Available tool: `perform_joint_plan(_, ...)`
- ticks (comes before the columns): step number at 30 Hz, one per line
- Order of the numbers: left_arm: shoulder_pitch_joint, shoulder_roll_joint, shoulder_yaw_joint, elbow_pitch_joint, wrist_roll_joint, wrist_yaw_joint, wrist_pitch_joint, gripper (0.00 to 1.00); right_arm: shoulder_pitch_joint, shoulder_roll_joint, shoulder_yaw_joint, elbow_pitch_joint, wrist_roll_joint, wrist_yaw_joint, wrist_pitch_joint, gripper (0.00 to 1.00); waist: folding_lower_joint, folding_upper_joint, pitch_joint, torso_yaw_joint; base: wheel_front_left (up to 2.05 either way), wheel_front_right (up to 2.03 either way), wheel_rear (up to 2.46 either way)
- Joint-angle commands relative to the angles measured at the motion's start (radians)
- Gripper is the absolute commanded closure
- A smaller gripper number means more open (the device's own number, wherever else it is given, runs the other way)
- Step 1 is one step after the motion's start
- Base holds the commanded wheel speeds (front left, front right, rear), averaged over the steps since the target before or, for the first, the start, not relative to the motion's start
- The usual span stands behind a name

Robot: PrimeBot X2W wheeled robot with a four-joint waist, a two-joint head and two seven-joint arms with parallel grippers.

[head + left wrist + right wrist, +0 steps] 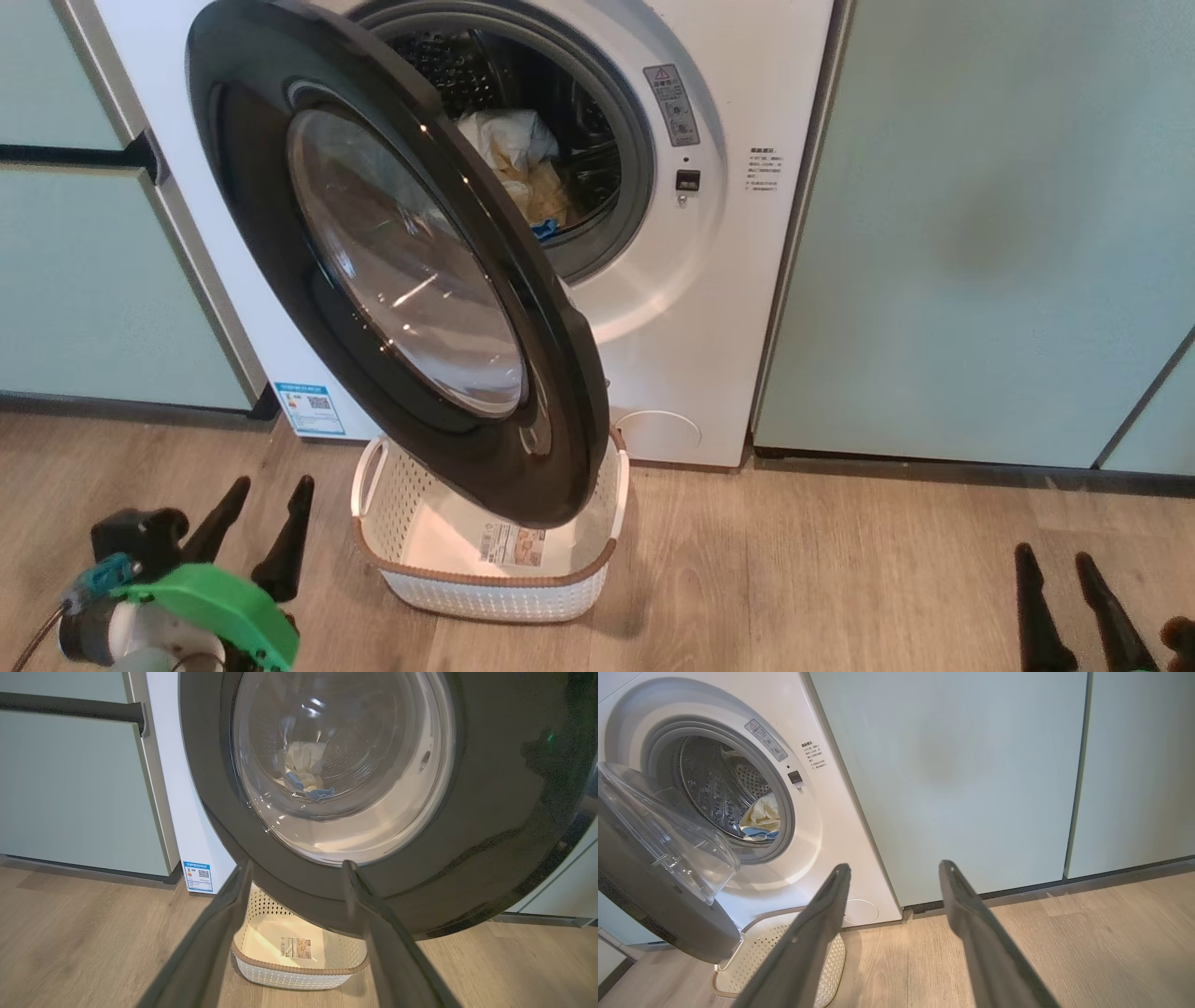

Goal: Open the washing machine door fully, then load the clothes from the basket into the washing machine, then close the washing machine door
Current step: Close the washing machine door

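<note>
My L end effector [273,483] & R end effector [1053,555] both sit w/ jaws apart, door [280,233] partly swung out ahead of L, basket [485,581] on floor just right of L under door, clothes [523,163] in washer [709,308] drum beyond.
</note>
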Motion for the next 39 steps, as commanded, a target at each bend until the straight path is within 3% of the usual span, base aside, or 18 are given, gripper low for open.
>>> perform_joint_plan(1, -0.052, 0.027, 0.041, -0.022, 0.007, -0.001, -0.011, 0.00, -0.027, -0.025, 0.018, -0.035, -0.005, -0.003, -0.010, 0.26, 0.0000, 0.0000, 0.000, 0.002, 0.00, 0.00, 0.00)
perform_joint_plan(3, -0.054, 0.029, 0.036, -0.017, 0.007, -0.001, -0.011, 0.00, -0.034, -0.028, 0.020, -0.043, 0.004, -0.003, -0.010, 0.92, 0.0000, 0.0000, 0.001, 0.005, 0.00, 0.00, 0.00)
perform_joint_plan(4, -0.055, 0.030, 0.033, -0.014, 0.008, -0.001, -0.011, 0.00, -0.038, -0.028, 0.015, -0.051, 0.011, -0.003, -0.010, 1.00, 0.0000, 0.0000, 0.001, 0.006, 0.00, 0.00, 0.00)
perform_joint_plan(13, -0.061, 0.008, 0.020, 0.005, 0.021, -0.001, -0.011, 0.00, -0.113, -0.046, -0.007, -0.165, 0.083, -0.003, -0.010, 1.00, 0.0000, 0.0000, 0.003, 0.050, 0.00, 0.00, 0.00)
perform_joint_plan(21, -0.083, -0.011, 0.003, 0.019, 0.050, -0.001, -0.011, 0.00, -0.269, -0.081, 0.085, -0.316, 0.122, -0.003, -0.010, 1.00, 0.0000, 0.0000, -0.001, 0.127, 0.00, 0.00, 0.00)
perform_joint_plan(31, -0.104, -0.021, 0.019, 0.025, 0.083, -0.001, -0.011, 0.00, -0.464, -0.110, 0.337, -0.442, 0.142, -0.003, -0.010, 1.00, 0.0000, 0.0000, -0.005, 0.233, 0.00, 0.00, 0.00)
perform_joint_plan(39, -0.114, -0.030, 0.001, 0.028, 0.091, -0.001, -0.011, 0.00, -0.593, -0.074, 0.557, -0.455, 0.140, -0.003, -0.003, 1.00, 0.0000, 0.0000, -0.006, 0.302, 0.00, 0.00, 0.00)
